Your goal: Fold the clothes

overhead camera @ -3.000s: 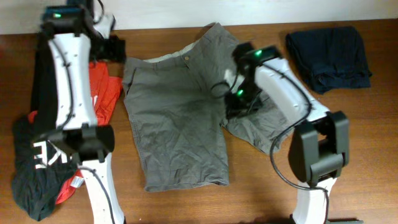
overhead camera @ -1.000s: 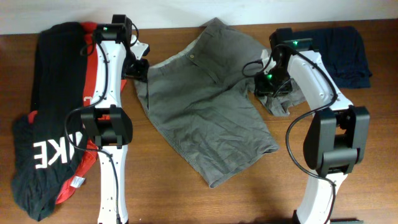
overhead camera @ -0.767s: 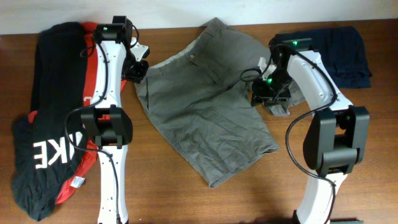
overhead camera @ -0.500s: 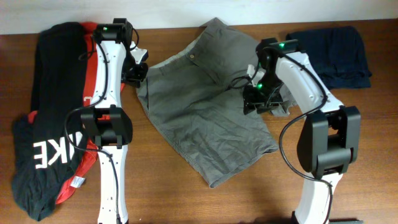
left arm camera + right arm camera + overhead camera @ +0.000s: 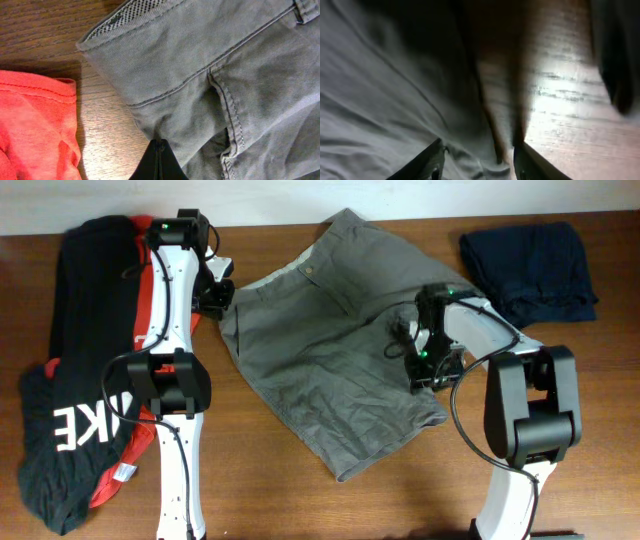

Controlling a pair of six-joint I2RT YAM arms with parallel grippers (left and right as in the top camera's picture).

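Two grippers on the wrinkled grey-olive cotton shorts [image 5: 320,350] mid-frame: we're clamping the left gripper [image 5: 158,152] on their side edge, right gripper [image 5: 479,154] gaping over the hem. That thin pinch might be slipping once we're pulling.

The wrinkled grey-olive shorts [image 5: 200,75] are matt twill cloth. The brown wooden bench [image 5: 45,30] is smooth, grained and faintly glossy. The red shirt [image 5: 30,125] is a soft knit.
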